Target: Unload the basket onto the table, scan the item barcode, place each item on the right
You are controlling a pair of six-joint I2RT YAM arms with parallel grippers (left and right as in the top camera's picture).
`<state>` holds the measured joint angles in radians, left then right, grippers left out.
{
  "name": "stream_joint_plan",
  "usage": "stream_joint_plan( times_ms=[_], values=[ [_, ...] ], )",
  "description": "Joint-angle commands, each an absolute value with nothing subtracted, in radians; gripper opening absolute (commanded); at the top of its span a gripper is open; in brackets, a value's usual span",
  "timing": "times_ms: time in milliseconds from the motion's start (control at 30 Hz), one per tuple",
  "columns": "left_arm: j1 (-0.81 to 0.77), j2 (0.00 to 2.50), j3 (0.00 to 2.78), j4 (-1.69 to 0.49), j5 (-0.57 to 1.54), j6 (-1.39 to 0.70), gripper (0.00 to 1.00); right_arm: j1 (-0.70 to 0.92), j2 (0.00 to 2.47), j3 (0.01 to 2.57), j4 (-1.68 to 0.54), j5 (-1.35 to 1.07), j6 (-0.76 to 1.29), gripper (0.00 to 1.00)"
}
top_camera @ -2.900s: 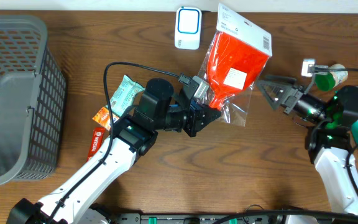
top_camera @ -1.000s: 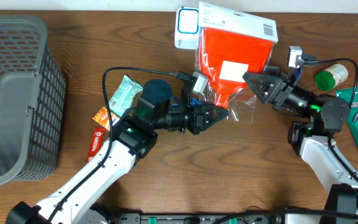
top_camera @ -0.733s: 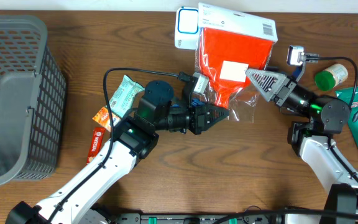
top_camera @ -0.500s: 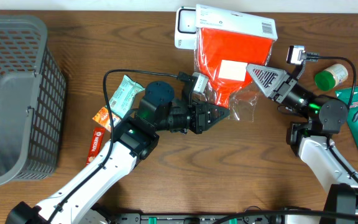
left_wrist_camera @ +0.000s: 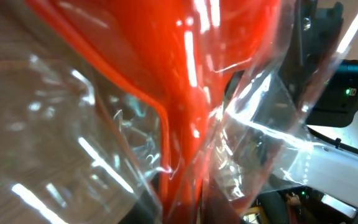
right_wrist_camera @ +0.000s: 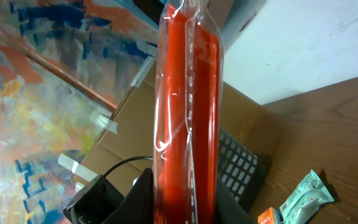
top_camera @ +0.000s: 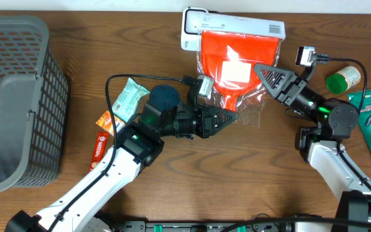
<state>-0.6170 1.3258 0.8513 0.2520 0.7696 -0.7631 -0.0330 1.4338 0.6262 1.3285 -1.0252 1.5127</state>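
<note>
Orange-filled clear plastic bag (top_camera: 234,84) — light, floppy, slick. Left tool (top_camera: 230,118) clamps its tip, right tool (top_camera: 259,67) its edge — good holds, both below the white header card (top_camera: 240,27).

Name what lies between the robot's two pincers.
The orange packet in clear wrap: the left pincer grips its lower tip, the right pincer its right edge. The overhead view shows this.
</note>
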Motion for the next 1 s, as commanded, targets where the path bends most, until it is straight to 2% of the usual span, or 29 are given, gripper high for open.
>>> stream_joint_plan(
  times_ms=[0,200,467,600,733,967],
  values=[
    [-0.608,1.354,0.819,0.221,0.661,-0.791,0.22,-0.021,1.419,0.641,1.351,-1.025,1.488,0.01],
    [-0.608,1.354,0.819,0.221,0.661,-0.791,0.42,-0.065,1.419,0.641,1.361,-1.041,1.488,0.01],
    [-0.608,1.354,0.819,0.221,0.661,-0.788,0.59,-0.186,1.419,0.641,1.377,-1.129,1.483,0.01],
    [-0.608,1.354,0.819,0.221,0.66,-0.779,0.75,-0.284,1.419,0.641,1.358,-1.177,1.436,0.01],
    [-0.608,1.354,0.819,0.207,0.626,-0.778,0.77,-0.422,1.419,0.641,1.227,-1.235,1.343,0.01],
    [-0.608,1.354,0.819,0.139,0.58,-0.74,0.78,-0.717,1.419,0.641,0.912,-1.267,1.064,0.01]
  ],
)
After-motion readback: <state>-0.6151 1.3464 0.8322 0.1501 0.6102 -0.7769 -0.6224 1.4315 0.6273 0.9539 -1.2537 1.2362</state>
